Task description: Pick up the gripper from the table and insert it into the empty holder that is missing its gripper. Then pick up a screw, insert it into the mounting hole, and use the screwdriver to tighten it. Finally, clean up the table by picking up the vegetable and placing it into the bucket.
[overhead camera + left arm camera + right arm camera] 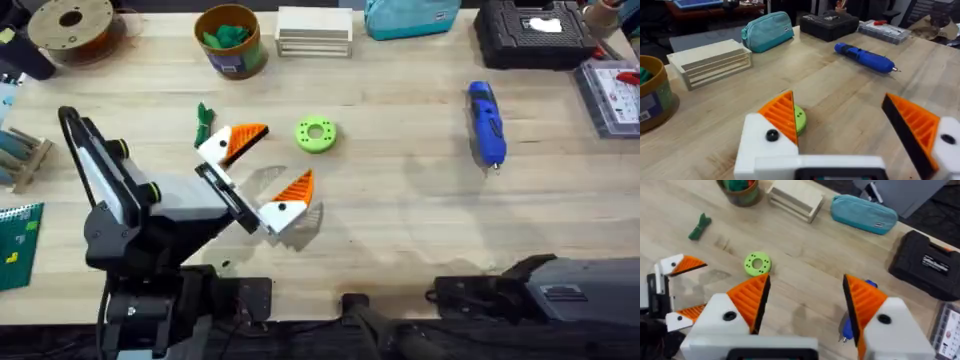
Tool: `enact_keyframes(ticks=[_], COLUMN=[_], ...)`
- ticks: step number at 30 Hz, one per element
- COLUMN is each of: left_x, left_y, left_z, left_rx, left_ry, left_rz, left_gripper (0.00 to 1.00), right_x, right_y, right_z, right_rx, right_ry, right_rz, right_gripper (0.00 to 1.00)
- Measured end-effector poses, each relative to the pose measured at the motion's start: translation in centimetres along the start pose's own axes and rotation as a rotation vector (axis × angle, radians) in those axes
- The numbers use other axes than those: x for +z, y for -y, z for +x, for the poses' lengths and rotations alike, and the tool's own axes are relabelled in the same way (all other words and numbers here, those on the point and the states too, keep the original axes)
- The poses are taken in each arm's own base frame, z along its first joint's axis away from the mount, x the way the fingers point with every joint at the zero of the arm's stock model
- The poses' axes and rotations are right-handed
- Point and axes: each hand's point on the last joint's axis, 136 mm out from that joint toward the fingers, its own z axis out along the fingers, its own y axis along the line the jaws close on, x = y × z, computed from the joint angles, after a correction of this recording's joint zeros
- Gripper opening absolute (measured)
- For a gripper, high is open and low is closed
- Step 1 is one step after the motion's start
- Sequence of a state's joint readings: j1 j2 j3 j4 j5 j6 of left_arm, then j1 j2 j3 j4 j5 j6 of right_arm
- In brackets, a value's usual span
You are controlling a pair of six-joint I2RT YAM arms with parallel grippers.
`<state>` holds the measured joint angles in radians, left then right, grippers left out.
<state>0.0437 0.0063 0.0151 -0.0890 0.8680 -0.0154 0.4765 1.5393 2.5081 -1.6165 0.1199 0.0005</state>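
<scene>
My left gripper (284, 154) stands open over the table (400, 220) with nothing between its white and orange fingers (782, 115). The dark green vegetable (204, 122) lies just left of it, also seen in the right wrist view (700, 226). The blue screwdriver (487, 122) lies at the right, far from both grippers (865, 56). The brown bucket (230, 40) stands at the back with green things inside. My right gripper (806, 280) is open and empty, high above the table. The loose gripper piece, the holder and a single screw are out of view.
A lime-green ring (316, 134) lies beside the left gripper's fingers. Along the back stand a filament spool (70, 25), a wooden rack (314, 30), a teal pouch (410, 15) and a black case (530, 30). A clear parts box (610, 95) sits at the right edge.
</scene>
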Motion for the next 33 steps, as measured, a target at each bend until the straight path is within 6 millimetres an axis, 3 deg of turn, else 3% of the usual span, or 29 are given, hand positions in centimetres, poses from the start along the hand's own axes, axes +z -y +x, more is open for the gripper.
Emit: enact_keyframes(ticks=[6, 14, 23, 28, 33], left_x=[0.0, 0.0, 0.0, 0.0, 0.0], left_y=[0.0, 0.0, 0.0, 0.0, 0.0], left_z=[0.0, 0.0, 0.0, 0.0, 0.0], left_rx=[0.001, 0.004, 0.008, 0.008, 0.011], left_ry=[0.0, 0.0, 0.0, 0.0, 0.0], left_rz=[0.0, 0.0, 0.0, 0.0, 0.0], left_gripper=[0.937, 0.857, 0.433, 0.042, 0.008], right_x=[-1.6, -0.7, 1.3, 3.8, 4.8], right_y=[1.9, 3.3, 3.0, 2.8, 2.8], right_z=[2.1, 8.3, 13.8, 16.0, 16.1], right_rx=[0.05, 0.137, 0.208, 0.24, 0.25], right_ry=[-0.009, -0.141, -0.118, -0.198, -0.227], right_rz=[0.053, 0.107, 0.117, 0.121, 0.123], right_gripper=[0.849, 0.85, 0.851, 0.886, 0.889])
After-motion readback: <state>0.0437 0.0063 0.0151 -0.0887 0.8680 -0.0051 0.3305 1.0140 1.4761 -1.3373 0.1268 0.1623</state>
